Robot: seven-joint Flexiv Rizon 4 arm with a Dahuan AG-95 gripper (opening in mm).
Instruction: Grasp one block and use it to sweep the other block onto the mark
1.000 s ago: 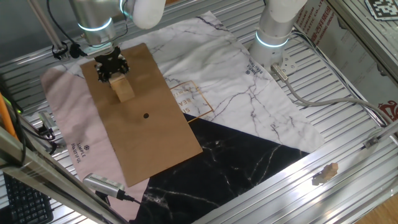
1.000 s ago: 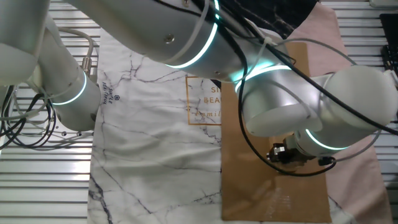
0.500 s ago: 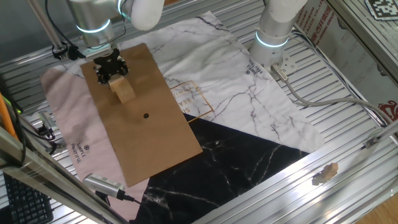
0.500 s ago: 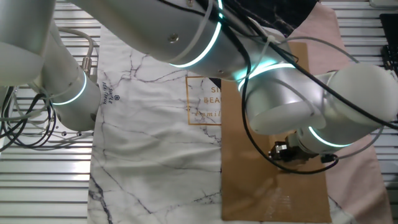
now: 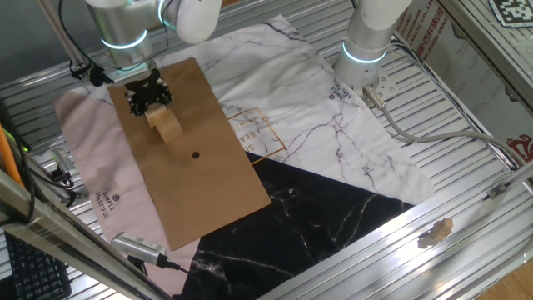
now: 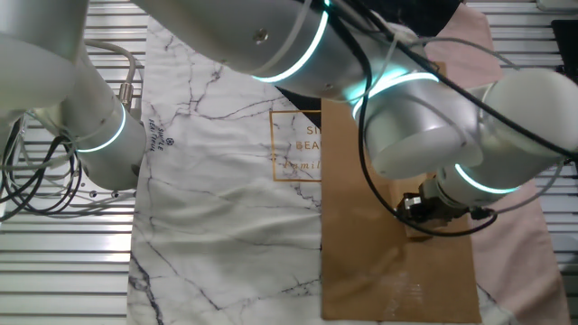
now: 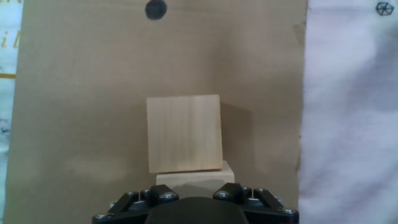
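- Holding one wooden block [image 7: 194, 177] at the bottom edge of the hand view, the hand [image 7: 194, 198] appears clamped on it, though you see only the block's top edge above the fingers, so treat the grip as probable rather than confirmed.
- You have the free block [image 7: 185, 133] touching the held one and lying just beyond it on the brown board [image 7: 81, 93]; in one fixed view it sits just near of the hand [image 5: 149, 94], as free block [image 5: 166, 124].
- The mark [image 7: 155, 9] lies further along the board and a little left of the free block's centre; in the fixed view the mark [image 5: 196, 154] is nearer the camera and to the right.
- A straight push risks sending the block past the dot's right side, since the two are not lined up.
- The held block looks offset towards the free block's right half, so an off-centre shove could spin it rather than slide it.
- If your grip is shallow, resistance from the board may twist or pull the held block loose.
- Pressing too low could drag the board or bunch the pink cloth [image 5: 83, 167] beneath it, shifting the mark itself.
- In the other fixed view the arm partly hides the blocks, so you cannot check contact there.
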